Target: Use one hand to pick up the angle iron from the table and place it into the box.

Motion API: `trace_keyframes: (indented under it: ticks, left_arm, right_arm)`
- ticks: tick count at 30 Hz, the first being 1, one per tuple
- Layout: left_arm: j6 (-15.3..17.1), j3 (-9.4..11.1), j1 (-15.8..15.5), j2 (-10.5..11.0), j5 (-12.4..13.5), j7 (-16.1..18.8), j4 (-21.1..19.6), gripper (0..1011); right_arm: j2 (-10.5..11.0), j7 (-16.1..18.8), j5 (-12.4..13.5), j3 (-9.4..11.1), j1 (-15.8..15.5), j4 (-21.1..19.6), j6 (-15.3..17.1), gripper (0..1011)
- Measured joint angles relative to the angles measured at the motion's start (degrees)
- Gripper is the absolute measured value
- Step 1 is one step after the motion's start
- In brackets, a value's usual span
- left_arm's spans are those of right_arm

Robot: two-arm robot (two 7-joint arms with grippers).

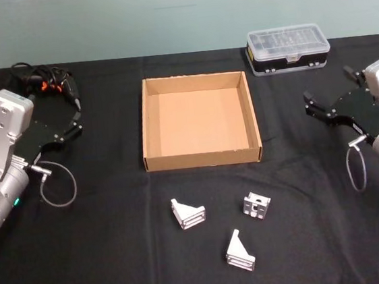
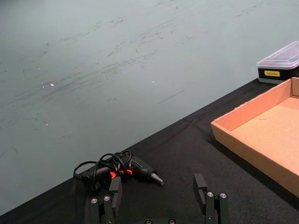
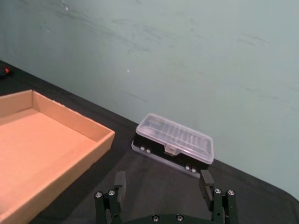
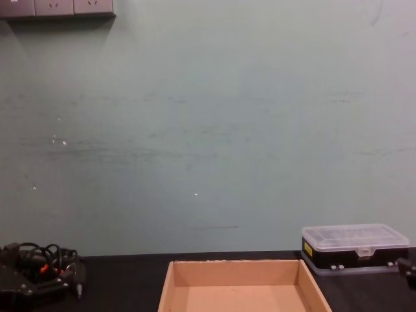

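1. The task is judged to be at its opening step: nothing is gripped, and the wide, shallow tan cardboard box [image 1: 198,124] at the centre of the head view holds nothing.
2. Three small silver metal angle irons lie on the flat black table [image 1: 107,259] in the lower middle of the head view, below the box: the left one [image 1: 188,213], the right one [image 1: 256,205] and the lowest one [image 1: 240,251]. They lie apart from one another.
3. The black left gripper [image 2: 158,185] hovers at the left edge of the head view with its fingers spread wide and nothing between them. It is just below a black corded hot glue gun.
4. The black right gripper [image 3: 162,178] hovers at the right edge with its fingers likewise apart, below a black plastic case with a clear lid [image 1: 288,49].
5. The next move probably calls for one arm to swing toward the lower middle of the head view, descend over an angle iron and close on it.
6. The case bears a yellow label whose writing is too small to read.
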Motion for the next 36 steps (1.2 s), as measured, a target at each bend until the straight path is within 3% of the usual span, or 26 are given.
trace_keyframes:
  ticks: [7, 10, 18, 26, 36]
  left_arm:
    - [0.00, 0.00, 0.00, 0.00, 0.00, 0.00, 0.00, 1000]
    - [0.00, 0.00, 0.00, 0.00, 0.00, 0.00, 0.00, 1000]
    - [0.00, 0.00, 0.00, 0.00, 0.00, 0.00, 0.00, 1000]
    - [0.00, 0.00, 0.00, 0.00, 0.00, 0.00, 0.00, 1000]
    - [0.00, 0.00, 0.00, 0.00, 0.00, 0.00, 0.00, 1000]
  right_arm:
    - [1.57, 2.92, 1.84, 2.23, -1.38, -3.97, 1.12, 1000]
    - [3.39, 5.85, 3.58, 3.51, -2.28, -7.37, 2.91, 1000]
    - [7.19, 11.46, 4.86, 4.73, -3.96, -14.50, 5.66, 1000]
    - [9.10, 17.89, 6.69, 4.52, -5.15, -19.81, 8.57, 1000]
    - [9.16, 23.76, 9.11, 3.65, -5.40, -22.21, 12.90, 1000]
